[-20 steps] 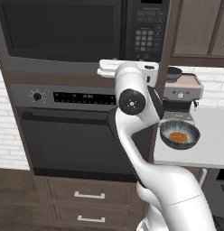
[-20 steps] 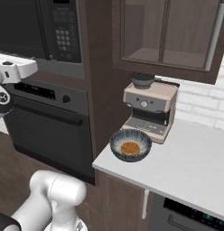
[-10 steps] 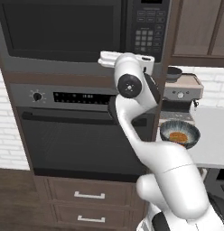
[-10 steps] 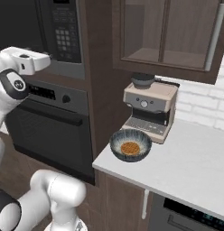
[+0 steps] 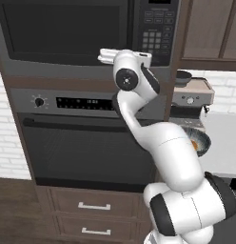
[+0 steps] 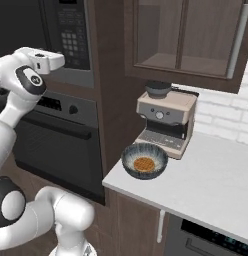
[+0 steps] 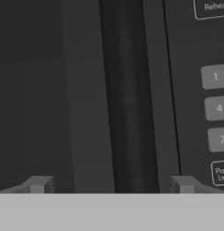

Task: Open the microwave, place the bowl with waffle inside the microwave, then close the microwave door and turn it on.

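Fingers (image 7: 39, 184) spread open, up close to microwave (image 5: 86, 33) front. Dark vertical handle bar at microwave door (image 7: 37, 90) edge sits between the tips, keypad (image 7: 216, 108) just beside. Bowl (image 6: 144, 160) w/ waffle (image 6: 144, 163) on white surface (image 6: 216, 185), near coffee machine (image 6: 166, 117), well apart from fingers.

One microwave (image 5: 86, 33), one bowl (image 6: 144, 160), one waffle (image 6: 144, 163).
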Robot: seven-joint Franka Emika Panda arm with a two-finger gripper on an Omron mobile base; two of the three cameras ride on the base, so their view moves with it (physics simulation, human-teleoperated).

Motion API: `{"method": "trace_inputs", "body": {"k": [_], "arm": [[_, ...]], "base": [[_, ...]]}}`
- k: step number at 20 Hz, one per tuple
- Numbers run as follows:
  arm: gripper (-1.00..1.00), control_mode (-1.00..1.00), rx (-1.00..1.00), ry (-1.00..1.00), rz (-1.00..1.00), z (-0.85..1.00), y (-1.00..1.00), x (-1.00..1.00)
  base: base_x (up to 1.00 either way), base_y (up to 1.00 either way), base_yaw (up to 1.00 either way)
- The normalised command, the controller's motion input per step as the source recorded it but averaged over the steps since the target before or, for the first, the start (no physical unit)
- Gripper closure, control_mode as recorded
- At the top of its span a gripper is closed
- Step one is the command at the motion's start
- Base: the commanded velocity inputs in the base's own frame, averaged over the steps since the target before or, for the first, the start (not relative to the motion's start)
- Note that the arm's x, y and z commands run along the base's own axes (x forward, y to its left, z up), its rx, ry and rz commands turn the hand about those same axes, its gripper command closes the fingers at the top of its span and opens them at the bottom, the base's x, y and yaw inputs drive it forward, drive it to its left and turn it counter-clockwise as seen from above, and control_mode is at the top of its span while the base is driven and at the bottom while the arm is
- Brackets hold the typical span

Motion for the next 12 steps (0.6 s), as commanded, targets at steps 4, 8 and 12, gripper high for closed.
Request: {"method": "trace_inputs", "body": {"k": [4,8,12], "arm": [[-1.0,-1.0,0.0,0.01,0.0,0.0,0.18,0.57],[-1.0,-1.0,0.0,0.0,0.0,0.0,0.0,0.71],[1.0,-1.0,0.0,0.01,0.0,-0.16,0.07,0.84]], "base": [[0.0,0.0,0.0],[0.0,0.0,0.0],[0.0,0.0,0.0]]}}
